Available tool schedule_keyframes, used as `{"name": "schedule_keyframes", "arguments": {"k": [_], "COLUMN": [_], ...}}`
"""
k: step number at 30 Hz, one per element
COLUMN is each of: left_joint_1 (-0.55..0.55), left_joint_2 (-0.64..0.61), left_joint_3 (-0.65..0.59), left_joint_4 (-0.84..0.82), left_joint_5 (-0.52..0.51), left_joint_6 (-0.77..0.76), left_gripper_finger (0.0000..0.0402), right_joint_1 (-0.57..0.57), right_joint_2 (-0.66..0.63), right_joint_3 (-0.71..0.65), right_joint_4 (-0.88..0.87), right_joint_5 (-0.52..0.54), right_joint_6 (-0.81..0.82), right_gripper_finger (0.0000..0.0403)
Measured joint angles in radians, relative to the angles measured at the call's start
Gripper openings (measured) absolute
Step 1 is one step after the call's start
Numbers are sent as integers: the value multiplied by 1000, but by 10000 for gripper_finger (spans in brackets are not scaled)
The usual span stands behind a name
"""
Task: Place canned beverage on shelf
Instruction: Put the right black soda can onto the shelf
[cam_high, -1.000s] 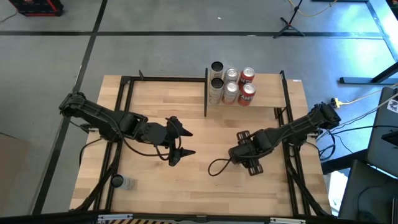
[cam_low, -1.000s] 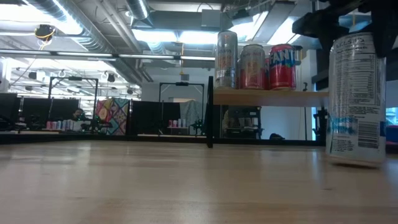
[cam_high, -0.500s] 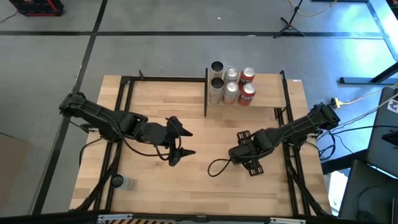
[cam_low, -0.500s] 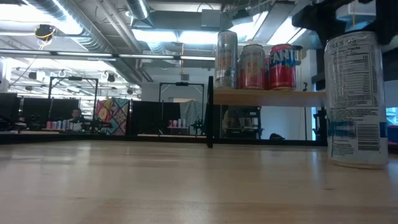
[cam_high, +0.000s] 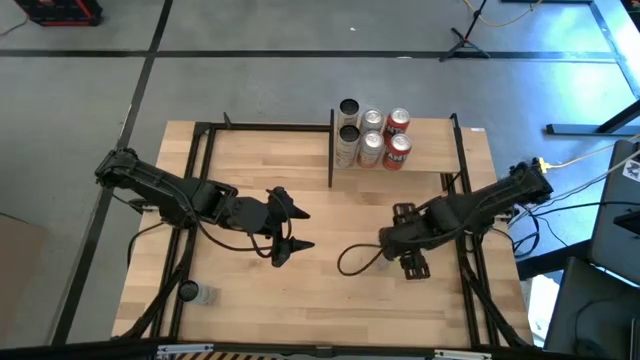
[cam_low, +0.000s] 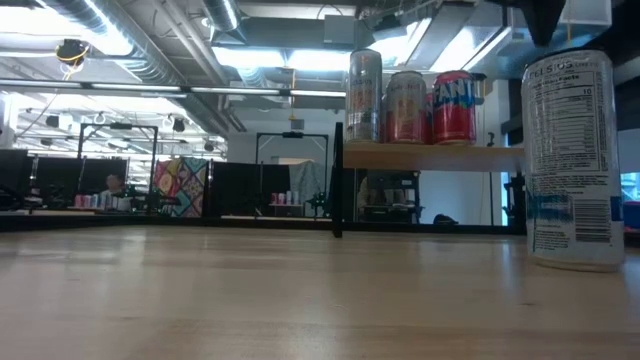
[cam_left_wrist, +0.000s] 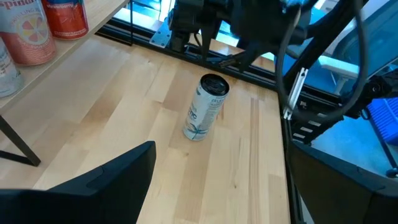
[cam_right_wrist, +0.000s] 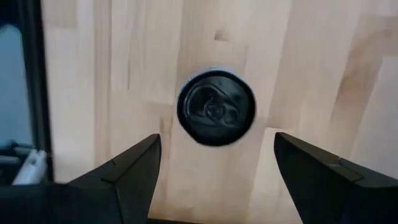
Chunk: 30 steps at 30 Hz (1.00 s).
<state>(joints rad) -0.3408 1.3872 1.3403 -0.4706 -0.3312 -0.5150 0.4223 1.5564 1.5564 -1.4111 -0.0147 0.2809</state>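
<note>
A white can with a dark top (cam_left_wrist: 205, 109) stands upright on its base on the tabletop; it also shows in the low view (cam_low: 573, 160). My right gripper (cam_right_wrist: 216, 142) is open straight above it, fingers either side of the can's top (cam_right_wrist: 216, 107) and clear of it. In the high view the right gripper (cam_high: 408, 255) hides the can. The shelf (cam_high: 420, 160), a small wood board on black posts at the far edge, carries several cans (cam_high: 372, 133). My left gripper (cam_high: 298, 229) is open and empty at the table's middle left.
The shelf board (cam_low: 430, 155) stands raised above the tabletop, its cans (cam_low: 410, 105) grouped at its left end. A black cable loop (cam_high: 352, 262) lies by the right gripper. A small object (cam_high: 195, 293) lies at the near left corner.
The can, tilted and just off the table under my right gripper a second ago, now stands upright on the tabletop. My right gripper has let go of its top and gone up, shifting slightly toward the table's right edge.
</note>
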Motion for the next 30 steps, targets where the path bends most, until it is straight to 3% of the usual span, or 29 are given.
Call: {"name": "schedule_keyframes", "arguments": {"k": [9,16,22,30], "left_joint_1": [0,1,31,82], "left_joint_2": [0,47,175,351], "left_joint_3": [0,0,0,0], "left_joint_4": [20,74,199,327], "left_joint_5": [-4,-52,-43,3], "left_joint_6": [-8,-7,1,-5], "left_gripper_finger": [350,350,351,350], "right_joint_1": [130,248,294,291], "right_joint_2": [-197,-302,-332,-332], "right_joint_3": [-113,-269,-424,-585], "right_joint_4": [61,73,101,210], "right_joint_5": [224,334,373,373], "right_joint_6": [345,599,766,868], "right_gripper_finger": [301,301,301,301]}}
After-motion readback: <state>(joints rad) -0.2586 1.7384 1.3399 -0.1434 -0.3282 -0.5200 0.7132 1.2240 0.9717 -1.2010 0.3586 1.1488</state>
